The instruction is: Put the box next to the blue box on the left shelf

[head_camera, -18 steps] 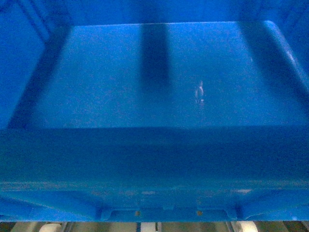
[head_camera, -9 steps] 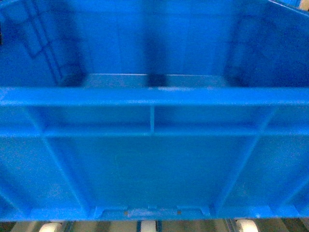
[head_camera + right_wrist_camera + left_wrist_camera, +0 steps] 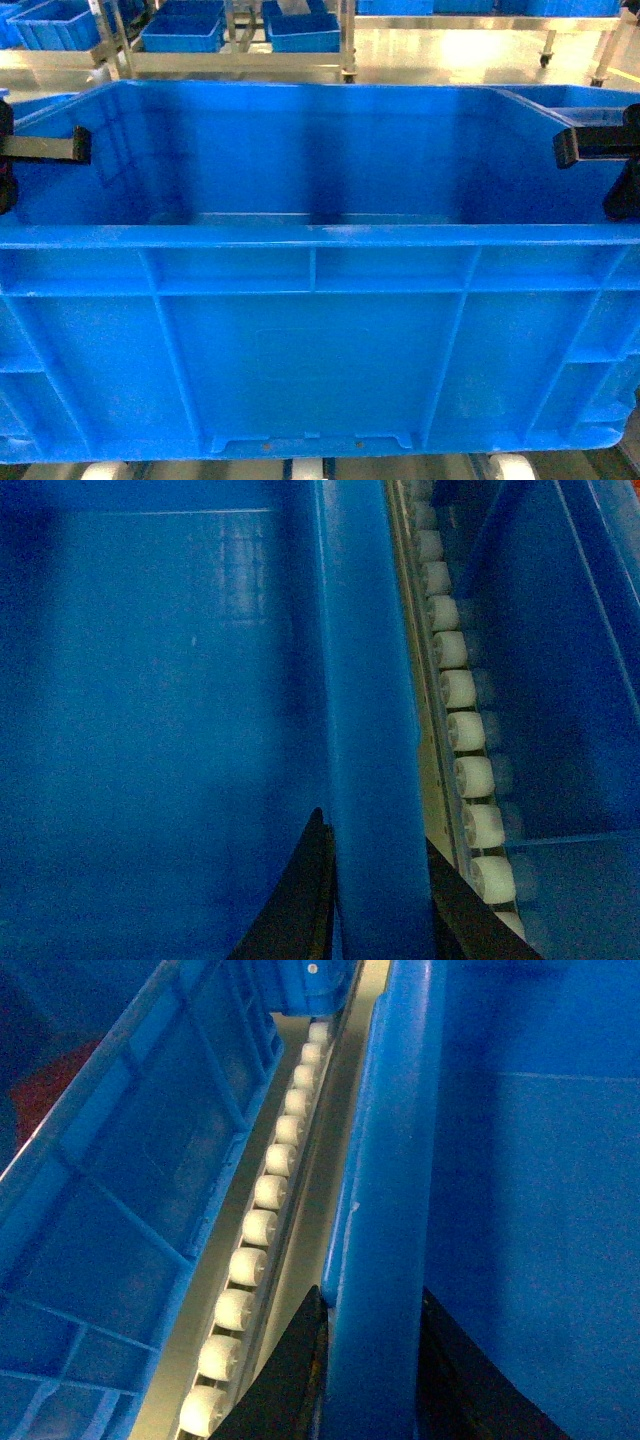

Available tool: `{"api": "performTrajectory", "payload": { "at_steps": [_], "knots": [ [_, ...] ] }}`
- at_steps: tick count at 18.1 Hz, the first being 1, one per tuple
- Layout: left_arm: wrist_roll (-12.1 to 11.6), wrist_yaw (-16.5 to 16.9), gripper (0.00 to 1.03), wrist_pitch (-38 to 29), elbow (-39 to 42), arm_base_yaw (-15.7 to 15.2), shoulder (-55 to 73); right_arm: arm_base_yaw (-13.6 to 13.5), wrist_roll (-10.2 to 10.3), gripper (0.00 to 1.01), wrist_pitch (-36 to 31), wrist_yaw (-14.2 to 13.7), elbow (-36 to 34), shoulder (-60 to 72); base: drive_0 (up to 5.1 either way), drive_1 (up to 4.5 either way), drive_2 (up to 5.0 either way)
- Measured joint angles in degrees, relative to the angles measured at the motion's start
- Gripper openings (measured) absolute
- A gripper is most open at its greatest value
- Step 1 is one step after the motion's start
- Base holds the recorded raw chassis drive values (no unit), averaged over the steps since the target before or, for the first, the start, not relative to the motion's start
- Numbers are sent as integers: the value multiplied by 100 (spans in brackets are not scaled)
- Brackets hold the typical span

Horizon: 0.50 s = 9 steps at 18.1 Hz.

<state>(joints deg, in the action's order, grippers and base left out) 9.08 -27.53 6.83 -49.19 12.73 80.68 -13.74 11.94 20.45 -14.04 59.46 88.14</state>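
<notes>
Box [image 3: 320, 340] fills almost your whole head view: an open blue crate with its ribbed near wall facing you and its rim running level across the middle of the frame. It sits on a roller track, whose white rollers [image 3: 510, 467] peek out under the bottom edge.

Start on your left. The left gripper [image 3: 45, 147] shows as a dark finger reaching in over the box's left rim. In the left wrist view you see both black fingers [image 3: 290, 1380] straddling that left wall, one on the outside and one on the inside, with the wall's rim [image 3: 385, 1210] running up between them. They look pressed against the plastic on both sides, so the left gripper is clamped on the box wall. Just beside that wall, to the left, a row of rollers [image 3: 262, 1225] runs along a metal rail, and beyond the rail stands the side of a neighbouring blue bin [image 3: 120, 1190], apart from your box.

Move to the right. The right gripper [image 3: 595, 147] reaches over the right rim in the same way. In the right wrist view its two black fingers [image 3: 300, 900] bracket the right wall [image 3: 365, 710], one inside, one outside, both against it, so it too is closed on the box. Right of that wall lie more rollers [image 3: 462, 730] and then another bin [image 3: 560, 660].

Far behind, across a shiny floor, you see racks carrying small blue trays [image 3: 180, 35].
</notes>
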Motion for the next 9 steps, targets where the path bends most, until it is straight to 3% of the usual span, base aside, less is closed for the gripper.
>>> {"api": "performTrajectory", "payload": {
  "at_steps": [8, 9],
  "knots": [
    [111, 111, 18, 39, 170, -52, 173, -2, 0, 11, 42, 59, -63, 269, 0, 0, 0],
    [179, 72, 22, -4, 192, -48, 173, -7, 7, 16, 63, 33, -68, 273, 0, 0, 0]
  ]
}}
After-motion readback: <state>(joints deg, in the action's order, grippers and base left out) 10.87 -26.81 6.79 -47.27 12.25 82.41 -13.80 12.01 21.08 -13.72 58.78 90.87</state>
